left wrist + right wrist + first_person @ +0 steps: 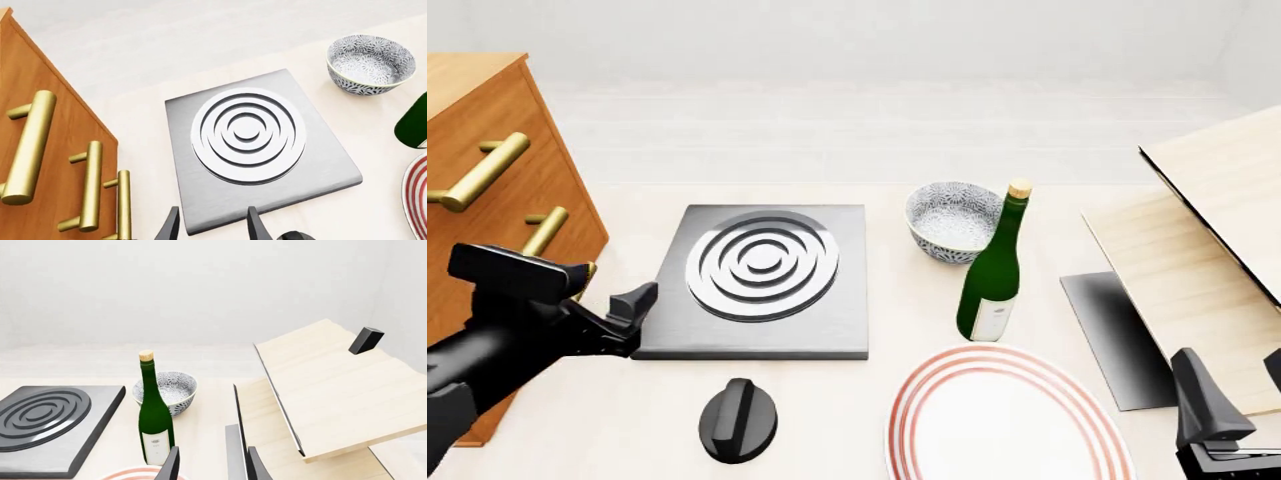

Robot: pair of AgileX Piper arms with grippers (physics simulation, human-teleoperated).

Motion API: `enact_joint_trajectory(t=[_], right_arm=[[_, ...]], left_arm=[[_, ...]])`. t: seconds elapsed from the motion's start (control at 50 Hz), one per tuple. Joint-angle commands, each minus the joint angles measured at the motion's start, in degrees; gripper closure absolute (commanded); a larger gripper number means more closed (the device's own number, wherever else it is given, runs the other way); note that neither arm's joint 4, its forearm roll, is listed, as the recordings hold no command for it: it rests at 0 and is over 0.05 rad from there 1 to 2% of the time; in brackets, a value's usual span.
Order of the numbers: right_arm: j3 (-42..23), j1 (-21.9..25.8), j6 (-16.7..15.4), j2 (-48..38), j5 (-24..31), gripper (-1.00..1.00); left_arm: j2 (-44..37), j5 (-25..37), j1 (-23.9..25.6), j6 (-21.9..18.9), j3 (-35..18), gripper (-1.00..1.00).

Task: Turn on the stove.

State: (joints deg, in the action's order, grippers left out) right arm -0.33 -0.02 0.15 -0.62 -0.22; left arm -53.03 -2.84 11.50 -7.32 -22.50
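The pale counter is carrying the stove toward its left edge, its knob lying at the near edge, where the left gripper, jaws parted and empty, is hovering for a reach.

Bare desk lies around the knob, between the stove and the near edge. The drawer cabinet blocks the left; the plate and bottle crowd the knob's right.
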Motion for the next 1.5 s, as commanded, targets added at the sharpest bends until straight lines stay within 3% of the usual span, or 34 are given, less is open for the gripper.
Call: enact_joint_trajectory(t=[0.02, 0.26, 0.32, 0.36, 0.66, 0.78, 1.04, 1.5], right_arm=[[-0.04, 0.0, 0.01, -0.08, -0.04, -1.0], [-0.07, -0.01, 0.0, -0.12, -0.03, -1.0], [-0.07, 0.0, 0.02, -0.11, -0.04, -1.0], [-0.07, -0.01, 0.01, -0.09, -0.03, -1.0], [0.03, -0.01, 0.01, -0.63, -0.67, -1.0], [-0.03, -0.01, 0.02, -0.52, -0.49, -1.0], [0.08, -0.01, 0.02, -0.79, -0.86, -1.0], [0.06, -0.03, 0.02, -1.06, -1.11, -1.0]], left_arm=[[-10.27, 0.04, 8.04, 5.99, -4.53, -1.0], [-17.14, -3.55, 12.38, 8.68, -5.1, -1.0], [-17.73, -4.15, 12.35, 7.06, -5.02, -1.0], [-18.68, -4.09, 12.47, 9.22, -5.26, -1.0], [-25.1, -8.85, 13.02, 9.76, -3.53, -1.0], [-29.2, -10.44, 15.42, 14.94, -3.22, -1.0], [-32.39, -11.78, 18.78, 19.72, -2.59, -1.0], [-32.93, -14.24, 15.79, 20.1, 1.67, -1.0]])
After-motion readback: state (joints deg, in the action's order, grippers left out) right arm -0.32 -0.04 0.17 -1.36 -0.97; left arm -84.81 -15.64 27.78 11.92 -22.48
